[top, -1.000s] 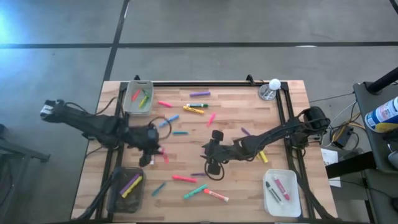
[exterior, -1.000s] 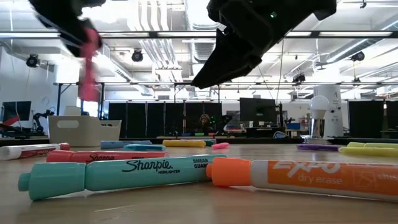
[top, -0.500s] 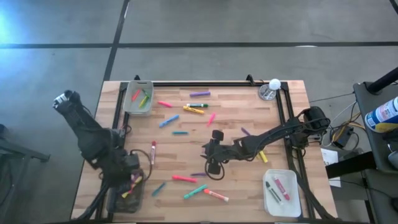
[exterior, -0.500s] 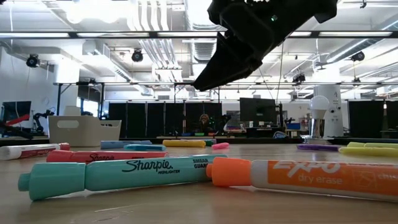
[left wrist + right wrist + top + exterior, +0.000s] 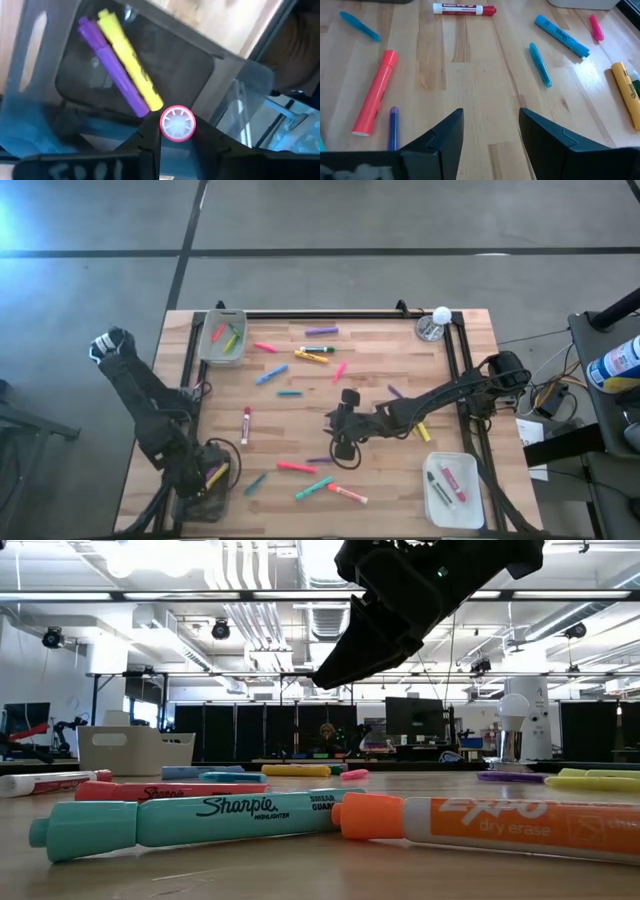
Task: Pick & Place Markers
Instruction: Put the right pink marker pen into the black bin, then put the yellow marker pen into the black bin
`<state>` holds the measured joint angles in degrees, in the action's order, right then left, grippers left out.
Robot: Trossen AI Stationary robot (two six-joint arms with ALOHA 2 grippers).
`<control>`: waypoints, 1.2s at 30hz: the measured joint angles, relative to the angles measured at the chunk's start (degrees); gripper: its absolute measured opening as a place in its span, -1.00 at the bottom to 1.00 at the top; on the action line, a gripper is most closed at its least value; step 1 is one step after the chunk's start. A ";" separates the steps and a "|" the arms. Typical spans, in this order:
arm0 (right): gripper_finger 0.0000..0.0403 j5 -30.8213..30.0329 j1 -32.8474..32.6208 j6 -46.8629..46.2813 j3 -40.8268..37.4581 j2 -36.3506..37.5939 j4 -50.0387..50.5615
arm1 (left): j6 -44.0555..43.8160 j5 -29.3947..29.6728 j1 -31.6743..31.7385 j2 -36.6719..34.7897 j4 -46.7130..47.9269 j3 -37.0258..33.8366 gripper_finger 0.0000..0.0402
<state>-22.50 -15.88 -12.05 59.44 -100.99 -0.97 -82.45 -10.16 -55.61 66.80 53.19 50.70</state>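
Observation:
Markers of many colours lie scattered on the wooden table (image 5: pixel 300 400). My left gripper (image 5: pixel 200 475) hangs over the dark near-left bin (image 5: pixel 228 485), shut on a pink marker (image 5: pixel 177 121). A purple marker (image 5: pixel 112 65) and a yellow marker (image 5: pixel 131 60) lie flat on that bin's floor (image 5: pixel 170 65). My right gripper (image 5: pixel 338 442) hovers open above the table's middle. Its fingers (image 5: pixel 445 135) stand over bare wood beside a small purple marker (image 5: pixel 393 127) and a coral marker (image 5: pixel 372 95), touching neither. My left gripper pinches the pink marker between its two fingers. I see the marker's round end (image 5: pixel 177 121) end-on, so it runs along the fingers. The fingers point down from above. The marker is lifted clear over the bin's floor.
A clear bin (image 5: pixel 222 337) at the far left holds a few markers, and a white bin (image 5: pixel 452 488) at the near right holds two. A white ball on a metal stand (image 5: pixel 432 325) sits at the far right. A red-capped white marker (image 5: pixel 246 425) lies between the arms.
My left arm has swung from the table's middle-left toward the near-left corner, carrying the pink marker, and now stands over the dark bin. Where it was, a red-capped white marker shows on the wood. My right arm has kept still.

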 joint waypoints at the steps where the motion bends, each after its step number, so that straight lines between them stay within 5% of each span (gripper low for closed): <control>1: -0.09 0.00 0.00 0.00 0.00 0.00 0.01 | -0.61 -0.48 0.00 0.20 -0.29 -0.50 -0.60; 10: -0.09 0.00 0.00 0.01 0.00 0.00 0.02 | -2.10 -2.01 0.02 1.46 -0.55 -1.44 -0.41; 17: -0.09 0.00 0.02 0.02 0.00 -0.02 0.04 | 5.19 -0.49 0.72 -1.17 -0.62 -0.10 -0.40; 24: -0.09 0.00 0.02 0.08 -0.39 -0.02 -1.34 | 27.76 10.58 8.21 -4.79 -8.47 -1.46 -0.52; 31: -0.09 -0.02 0.02 1.97 -2.57 -0.02 -8.06 | 58.31 11.16 23.62 -5.09 -26.08 -6.49 -0.75; 36: -0.09 -0.07 0.04 1.75 -4.62 -0.02 -12.85 | 74.42 11.16 35.54 -5.09 -47.03 -15.27 -0.86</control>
<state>-22.57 -15.84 -10.31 54.82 -101.01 -13.82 -8.03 1.00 -20.07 61.71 6.16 35.43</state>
